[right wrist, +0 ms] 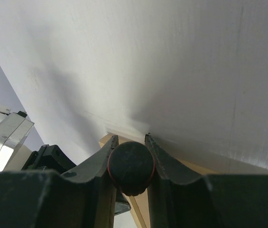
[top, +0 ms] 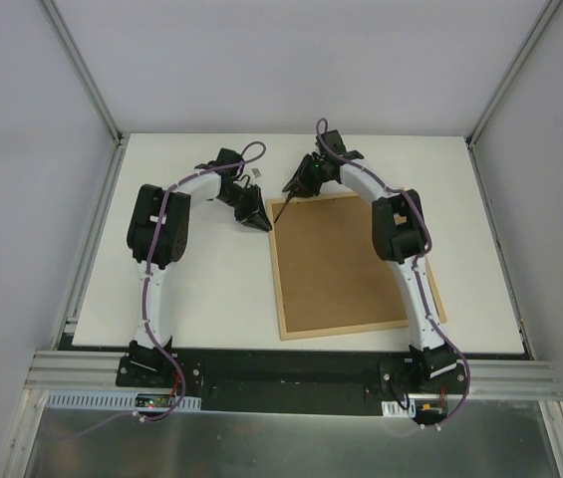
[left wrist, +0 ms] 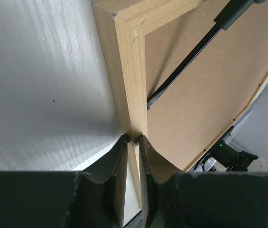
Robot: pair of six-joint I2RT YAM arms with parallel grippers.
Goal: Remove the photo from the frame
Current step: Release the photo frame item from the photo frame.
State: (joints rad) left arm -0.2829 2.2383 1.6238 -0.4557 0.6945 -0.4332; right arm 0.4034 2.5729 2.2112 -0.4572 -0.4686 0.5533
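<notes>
Prying stage, back board not yet lifted. The white table (top: 191, 299) carries the frame (top: 276, 279), which lies face down right of centre with its brown back board (top: 346, 264) uppermost and seated inside the wood rails. The photo is not visible. It presumably lies under the board, inside the frame.

Left arm (top: 156, 234): reaches to the frame's far left corner. Its jaws are narrow and clamped across the left rail near that corner, one finger on the table side and one on the board side.

Right arm (top: 401, 229): bends over the frame's far edge. Its jaws are partly closed on the round black handle of a thin tool (left wrist: 186, 61).

Tool: slants down across the board, its flat tip at the seam between the left rail and the board, just beyond the left jaws.

Judgement: the left jaws pin the frame while the tool works at the board's edge. The next move calls for the tip to be levered under the board without the rail slipping. Too steep a push could gouge the board or skid the frame.
</notes>
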